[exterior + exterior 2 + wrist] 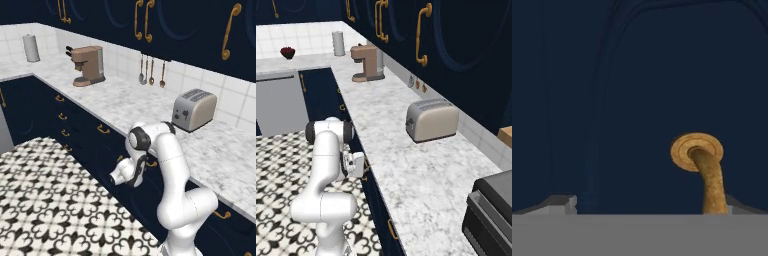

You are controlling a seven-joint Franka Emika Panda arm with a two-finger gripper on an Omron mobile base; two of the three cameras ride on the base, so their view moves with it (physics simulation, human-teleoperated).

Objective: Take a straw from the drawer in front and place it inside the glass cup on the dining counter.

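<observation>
Close against the navy drawer (637, 100) front, the jaws stand spread wide, its brass pull handle (709, 175) between them, ungripped.

Brass pull handle (708, 172) cut off low in the hand view, just 1 round mount and part of the curved bar seen. Fingertips (559, 204) barely peeking up as 2 grey corners. Drawer (637, 90) front overran every edge; inside hidden. Gripper (148, 162) plainly visible in the left base view.
</observation>
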